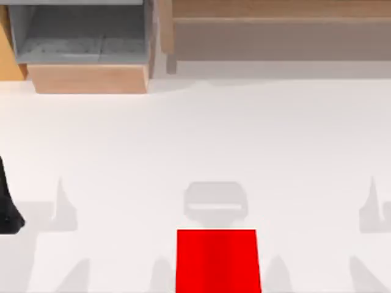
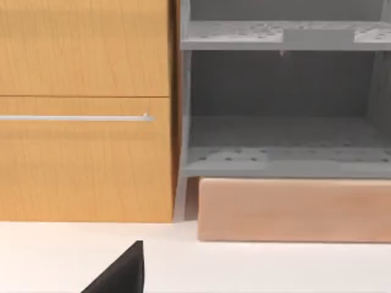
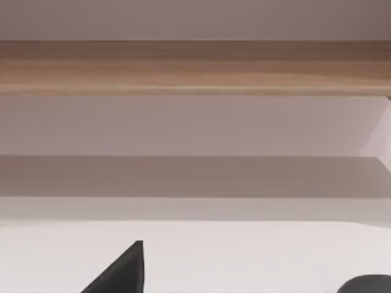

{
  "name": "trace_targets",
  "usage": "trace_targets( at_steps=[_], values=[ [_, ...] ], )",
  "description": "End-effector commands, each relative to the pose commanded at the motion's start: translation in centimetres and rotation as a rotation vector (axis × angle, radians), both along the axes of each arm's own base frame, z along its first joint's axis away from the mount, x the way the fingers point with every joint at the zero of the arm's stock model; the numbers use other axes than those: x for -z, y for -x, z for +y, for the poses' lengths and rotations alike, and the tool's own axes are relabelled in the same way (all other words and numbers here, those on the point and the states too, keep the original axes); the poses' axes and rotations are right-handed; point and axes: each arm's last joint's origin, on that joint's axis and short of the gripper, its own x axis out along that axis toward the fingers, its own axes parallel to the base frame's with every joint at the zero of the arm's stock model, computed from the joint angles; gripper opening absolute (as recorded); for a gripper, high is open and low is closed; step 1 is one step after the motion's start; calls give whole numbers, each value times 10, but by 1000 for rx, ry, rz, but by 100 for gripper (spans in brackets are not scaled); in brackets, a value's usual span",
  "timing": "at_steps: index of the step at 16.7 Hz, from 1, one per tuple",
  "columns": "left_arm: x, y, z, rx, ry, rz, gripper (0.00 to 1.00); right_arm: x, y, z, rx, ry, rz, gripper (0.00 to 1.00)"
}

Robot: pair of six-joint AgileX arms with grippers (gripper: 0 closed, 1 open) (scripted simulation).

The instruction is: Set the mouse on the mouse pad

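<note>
The mouse [image 1: 215, 204] is a dark rounded thing, lying on the white table at the lower right edge of my right wrist view. Near the table's front middle, well away from it, lies the mouse pad [image 1: 218, 260], a flat bright red rectangle that runs off the picture's lower edge. My left arm [image 1: 7, 210] is a black shape at the table's far left, well away from both. A black corner of my left gripper [image 2: 122, 274] hangs over bare table. A black corner of my right gripper [image 3: 122, 274] hangs likewise over bare table.
At the back left stands a grey open shelf unit [image 1: 82, 33] on a light wooden base [image 1: 88, 78], next to an orange wooden cabinet [image 2: 85, 110] with a metal handle. A long wooden shelf [image 1: 275, 12] runs along the back right. Flat grey shadows lie on the table's front.
</note>
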Motion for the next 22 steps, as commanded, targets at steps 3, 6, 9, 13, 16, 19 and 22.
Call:
trace_targets(
  at_steps=[3,6,9,13,16,19,22],
  values=[
    [0,0,0,0,0,0,100,-2,0,0,5,10,6,100],
    [0,0,0,0,0,0,100,-20,-1,-3,39,100,65,100],
    [0,0,0,0,0,0,100,-58,-7,-9,76,275,178,100],
    [0,0,0,0,0,0,100,-128,-39,-21,68,586,403,100],
    [0,0,0,0,0,0,100,-172,-88,-37,-19,823,614,100],
    [0,0,0,0,0,0,100,-187,-151,-61,-189,1009,832,100],
    [0,0,0,0,0,0,100,-169,-213,-85,-417,1109,1025,100]
  ],
)
